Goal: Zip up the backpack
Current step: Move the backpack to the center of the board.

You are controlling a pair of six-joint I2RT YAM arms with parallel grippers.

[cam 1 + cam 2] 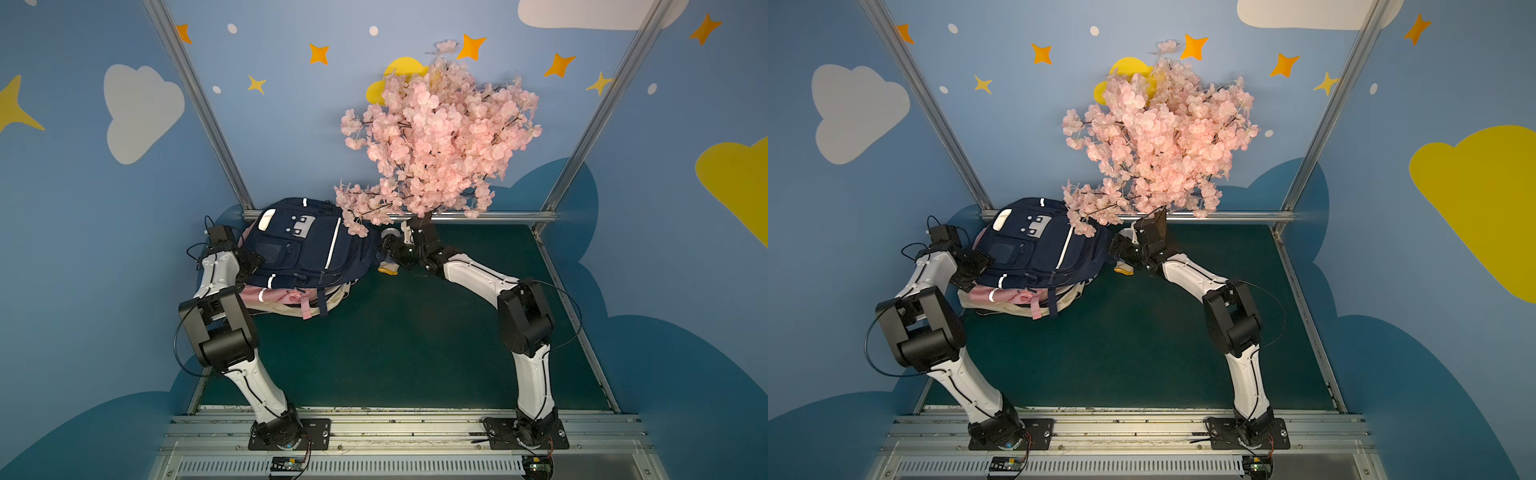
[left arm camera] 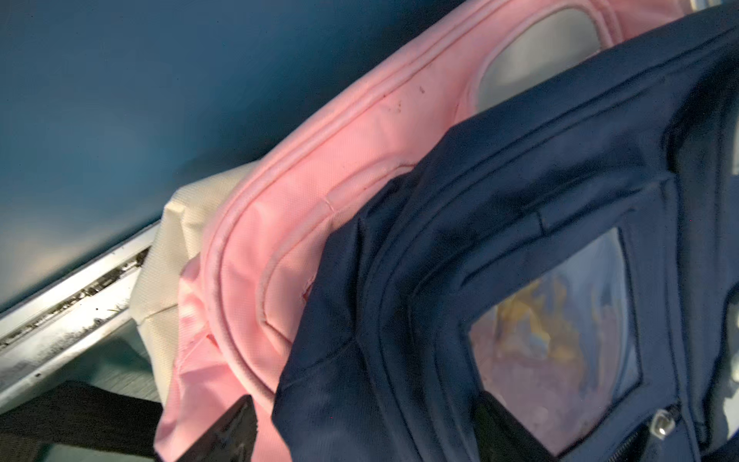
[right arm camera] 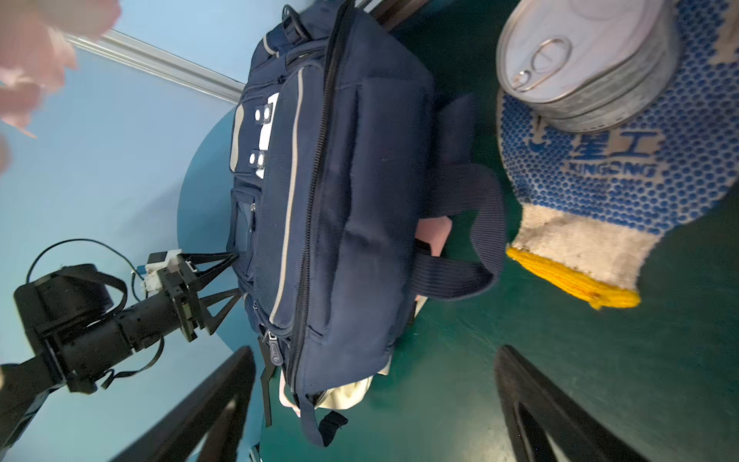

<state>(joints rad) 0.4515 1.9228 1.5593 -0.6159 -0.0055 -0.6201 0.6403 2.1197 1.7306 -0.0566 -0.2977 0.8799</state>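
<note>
While R claw [image 3: 374,352] gapes empty, L claw [image 3: 238,273] sits open, tips at backpack [image 3: 360,200].

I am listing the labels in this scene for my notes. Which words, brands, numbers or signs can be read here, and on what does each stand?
"星工": blue print on the glove.
"XINGONG": just under it on the glove; the first letter is not clear.
Zip pull of the backpack: a raised mark, too small to read.
Can: no text shows.
</note>
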